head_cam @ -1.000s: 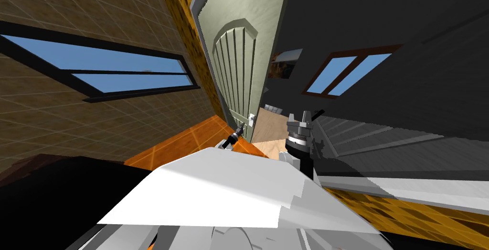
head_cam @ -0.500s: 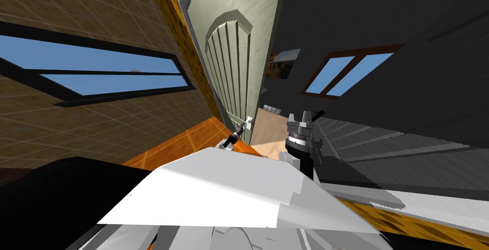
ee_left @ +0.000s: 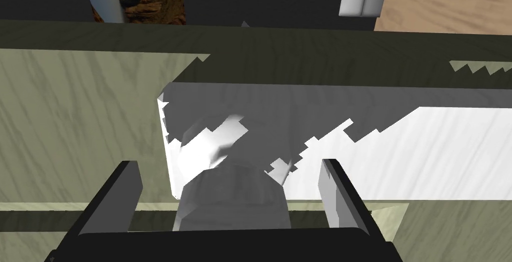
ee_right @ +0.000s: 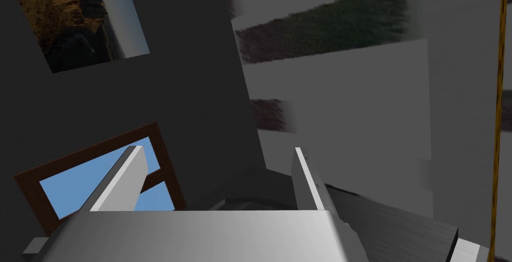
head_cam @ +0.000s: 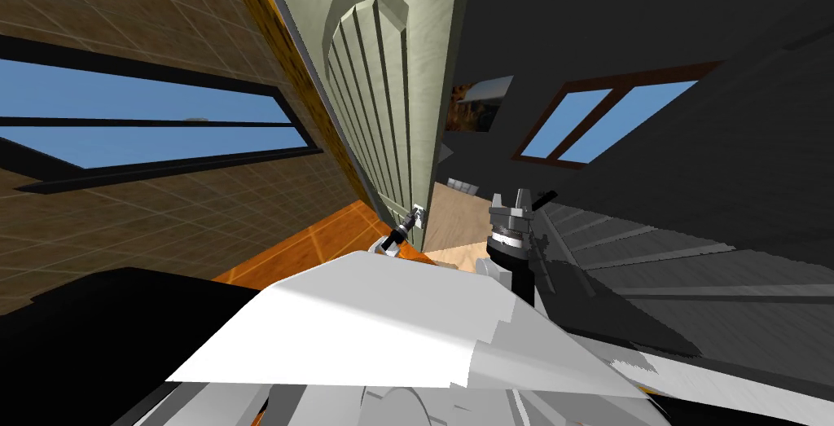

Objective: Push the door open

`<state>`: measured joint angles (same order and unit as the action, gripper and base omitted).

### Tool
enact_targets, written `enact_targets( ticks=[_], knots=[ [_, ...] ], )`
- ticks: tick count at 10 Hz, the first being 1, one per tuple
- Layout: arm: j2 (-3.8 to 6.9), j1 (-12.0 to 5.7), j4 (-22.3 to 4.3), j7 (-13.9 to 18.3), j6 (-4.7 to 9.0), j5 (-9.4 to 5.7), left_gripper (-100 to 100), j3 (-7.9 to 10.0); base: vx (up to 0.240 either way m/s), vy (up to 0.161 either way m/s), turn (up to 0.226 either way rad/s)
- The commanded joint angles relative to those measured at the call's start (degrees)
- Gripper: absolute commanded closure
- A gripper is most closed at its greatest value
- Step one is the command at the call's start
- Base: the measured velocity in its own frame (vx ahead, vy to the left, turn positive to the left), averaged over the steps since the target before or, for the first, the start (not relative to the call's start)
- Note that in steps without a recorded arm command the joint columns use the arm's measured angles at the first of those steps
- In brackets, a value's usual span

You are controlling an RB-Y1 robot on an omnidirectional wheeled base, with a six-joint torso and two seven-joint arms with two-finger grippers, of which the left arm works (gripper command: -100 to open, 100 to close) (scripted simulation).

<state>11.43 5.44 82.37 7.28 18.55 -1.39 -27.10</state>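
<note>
The left jaws meet the pale green door (head_cam: pixel 383 79), ajar at 12 o'clock.
They stand wide open, straddling the white lever handle (ee_left: pixel 220 144) ungripped; the right jaws are open and empty. As the door swings, a blade may snag the lever.

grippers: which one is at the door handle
The left gripper: its open fingers straddle the white handle on the pale green door. The right gripper, also open, hangs clear of the door.

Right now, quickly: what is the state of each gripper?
Left gripper: open, astride the door handle, not gripping it.
Right gripper: open, holding nothing.
</note>
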Motion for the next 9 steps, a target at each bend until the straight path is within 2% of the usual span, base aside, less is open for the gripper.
enact_targets(
  ticks=[1,6,7,9],
  knots=[
    [0.04,0.04,0.05,0.02,-0.03,0.00,100,-0.02,-0.010,0.006,0.006],
    [0.04,0.04,0.05,0.02,-0.03,0.00,100,-0.02,-0.007,0.006,-0.007],
    [-0.25,-1.69,-2.03,-0.21,0.31,-0.10,100,1.43,0.034,-0.067,-0.006],
    [-0.46,-3.32,-4.35,-0.43,0.76,-0.22,100,3.00,0.069,-0.125,0.024]
  ],
)
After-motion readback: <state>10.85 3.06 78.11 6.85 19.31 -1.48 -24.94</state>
